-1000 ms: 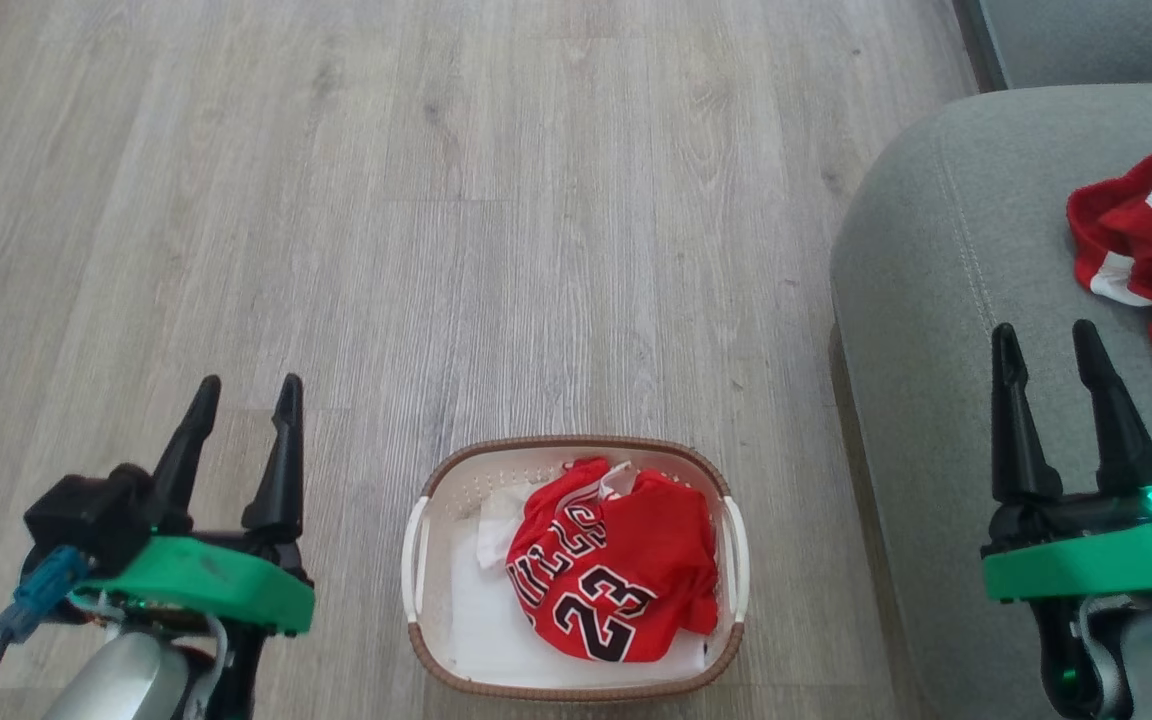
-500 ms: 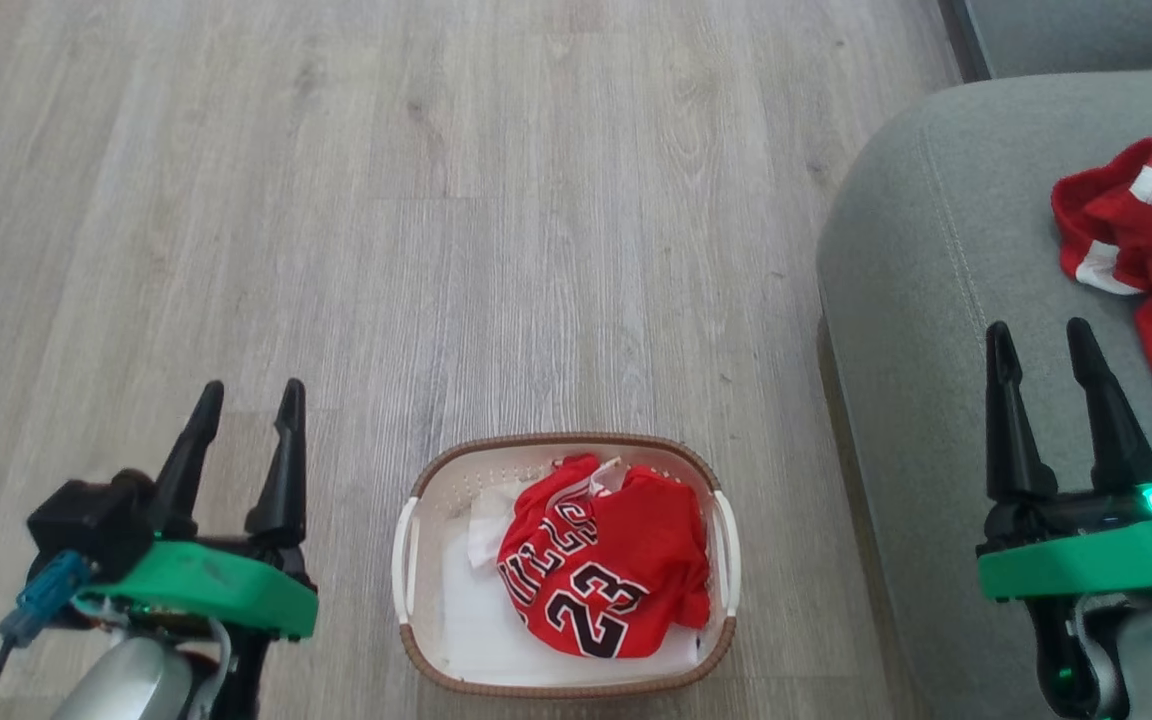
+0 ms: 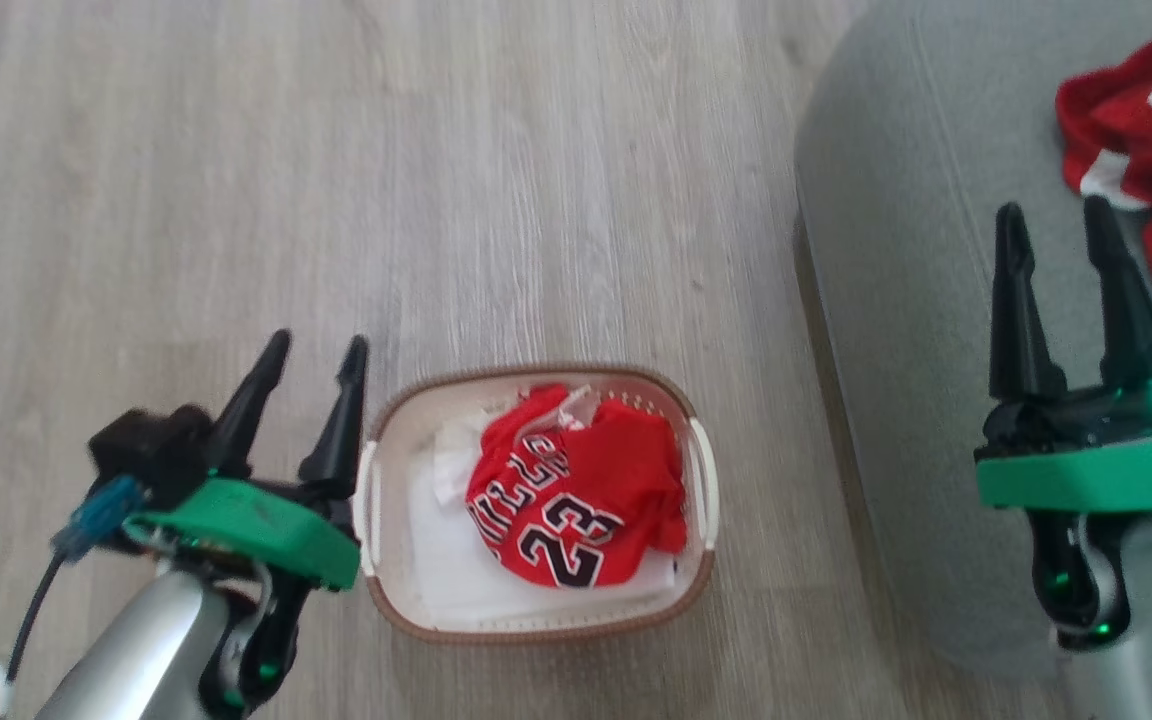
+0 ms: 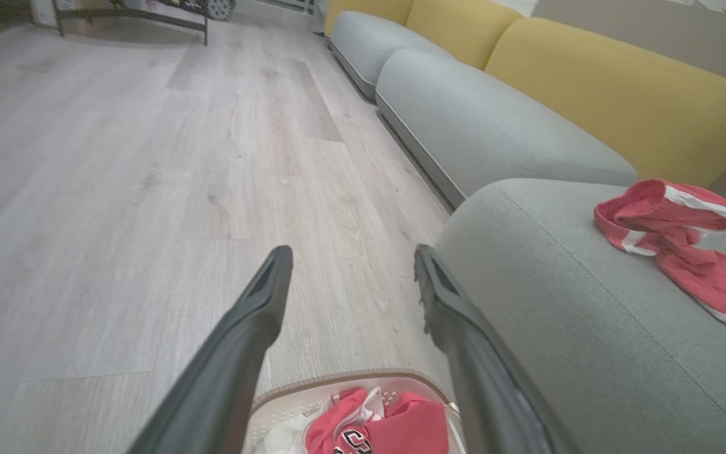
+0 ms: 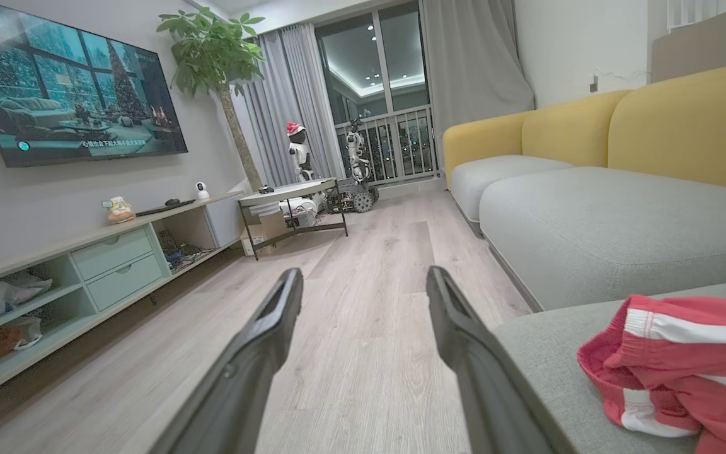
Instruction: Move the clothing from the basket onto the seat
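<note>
The basket (image 3: pixel 536 632) stands on the wooden floor (image 3: pixel 436 150) at about 6 o'clock in the head view, its brown rim whole and its white handles at 3 and 9 o'clock. Inside it lies a crumpled red jersey (image 3: pixel 576 500) with "23" and part of the black-white lettering facing up. It fills the 3 o'clock half of the tub and rests on white fabric (image 3: pixel 441 575) that spreads toward 9 o'clock and along the 6 o'clock wall. The seat (image 3: pixel 896 250), a grey-green cushion with a rounded edge, takes up the 3 o'clock side of the view, close to the basket but with a strip of floor between them. A pair of red shorts (image 3: pixel 1136 120) with white trim already lies bunched on the seat at 2 o'clock. The left gripper (image 3: pixel 319 343) hangs at 8 o'clock, just beside the basket's 9 o'clock handle, with its two dark fingers spread apart and nothing between them; whether it touches the handle cannot be told. The right gripper (image 3: pixel 1053 208) hangs at 3 o'clock over the seat, its fingers likewise parted and empty, the tips just short of the shorts, which lie toward 1 o'clock of them. In the left wrist view a yellow backrest (image 4: pixel 621 94) rises behind the cushions.
</note>
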Motion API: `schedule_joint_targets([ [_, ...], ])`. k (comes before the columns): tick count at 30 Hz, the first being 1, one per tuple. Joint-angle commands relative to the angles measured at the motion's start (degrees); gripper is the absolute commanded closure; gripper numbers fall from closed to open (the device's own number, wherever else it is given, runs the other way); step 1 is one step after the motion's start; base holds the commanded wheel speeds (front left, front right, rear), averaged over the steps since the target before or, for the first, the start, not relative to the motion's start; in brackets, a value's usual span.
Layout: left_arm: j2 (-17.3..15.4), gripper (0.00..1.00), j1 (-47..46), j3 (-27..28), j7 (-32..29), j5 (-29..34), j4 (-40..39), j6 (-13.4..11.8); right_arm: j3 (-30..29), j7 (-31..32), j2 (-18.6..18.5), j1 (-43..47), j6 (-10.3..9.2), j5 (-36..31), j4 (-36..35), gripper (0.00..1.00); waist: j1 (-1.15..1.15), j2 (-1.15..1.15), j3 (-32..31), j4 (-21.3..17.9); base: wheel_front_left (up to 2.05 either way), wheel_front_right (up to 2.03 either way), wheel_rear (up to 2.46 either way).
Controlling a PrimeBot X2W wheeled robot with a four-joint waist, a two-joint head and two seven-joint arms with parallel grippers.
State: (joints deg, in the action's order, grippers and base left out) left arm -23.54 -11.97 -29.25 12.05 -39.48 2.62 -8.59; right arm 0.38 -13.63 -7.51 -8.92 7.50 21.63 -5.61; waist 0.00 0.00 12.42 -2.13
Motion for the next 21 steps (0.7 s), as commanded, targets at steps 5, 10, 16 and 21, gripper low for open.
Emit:
schedule_joint_targets([
  [5, 0.22, 0.0, -6.49, 0.34, -1.0, 0.43, 2.33, 2.46, 0.93, -0.47, -0.16, -4.35, -0.01, -0.57, -2.81, 0.0, 0.0, 0.0, 6.09, -2.46, 0.0, 0.0, 0.0],
  [10, 1.16, 0.0, -10.87, -1.66, -1.89, 1.38, 7.45, 4.87, 0.55, -0.76, 0.03, -7.2, -0.01, -0.84, -3.65, 0.0, 0.0, 0.0, 10.26, -3.73, 0.0, 0.0, 0.0],
  [16, 3.31, 0.0, -18.31, -5.51, -3.81, 2.87, 19.72, 9.97, 0.49, -1.05, 0.58, -11.09, -0.01, -1.41, -5.0, 0.0, 0.0, 0.0, 17.02, -5.23, 0.0, 0.0, 0.0],
  [21, 5.37, 0.0, -23.88, -8.01, -4.5, 3.97, 28.48, 12.99, 0.82, -1.17, 1.0, -13.9, -0.01, -2.01, -6.14, 0.0, 0.0, 0.0, 21.63, -6.46, 0.0, 0.0, 0.0],
])
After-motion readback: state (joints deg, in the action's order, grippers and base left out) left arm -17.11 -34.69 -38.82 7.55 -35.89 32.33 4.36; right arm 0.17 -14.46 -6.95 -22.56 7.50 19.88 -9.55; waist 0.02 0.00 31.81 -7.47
